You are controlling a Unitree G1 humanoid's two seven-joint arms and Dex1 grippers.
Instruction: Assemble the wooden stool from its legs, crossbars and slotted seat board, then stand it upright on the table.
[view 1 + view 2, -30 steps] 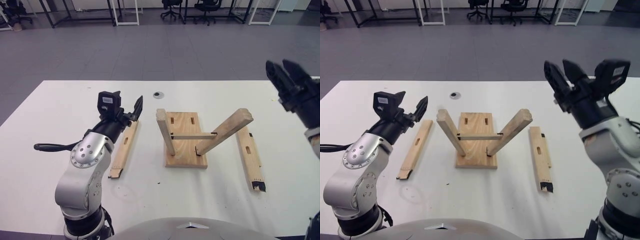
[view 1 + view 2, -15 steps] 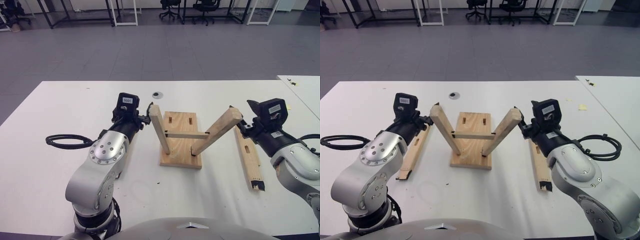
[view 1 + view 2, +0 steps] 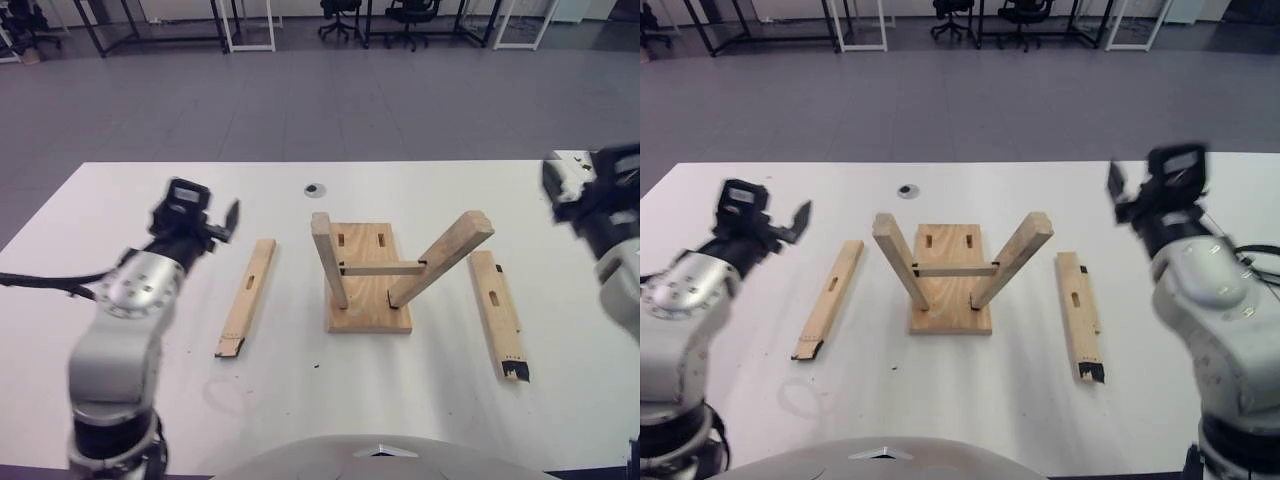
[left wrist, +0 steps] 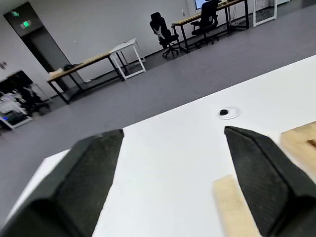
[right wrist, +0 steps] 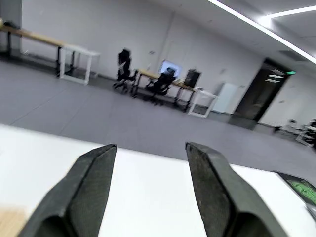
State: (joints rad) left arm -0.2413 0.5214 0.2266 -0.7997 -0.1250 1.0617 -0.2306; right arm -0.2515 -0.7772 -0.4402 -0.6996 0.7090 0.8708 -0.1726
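The seat board (image 3: 367,316) lay flat in the middle of the bench (image 3: 300,390). Two legs (image 3: 328,262) (image 3: 440,258) slanted up from it in a V, joined by a crossbar (image 3: 385,268). The left loose leg (image 3: 248,297) and the right loose leg (image 3: 497,310) lay flat on either side, apart from the board. The left jaws hung spread and empty outside the left loose leg. The right jaws, also spread and empty, were raised outside the right one.

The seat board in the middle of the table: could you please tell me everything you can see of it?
The seat board is a flat rectangle of pale wood lying on the white table. Two slots show near its far end. Two legs rise from its near half, splayed apart and joined by a thin crossbar. Nothing else touches it.
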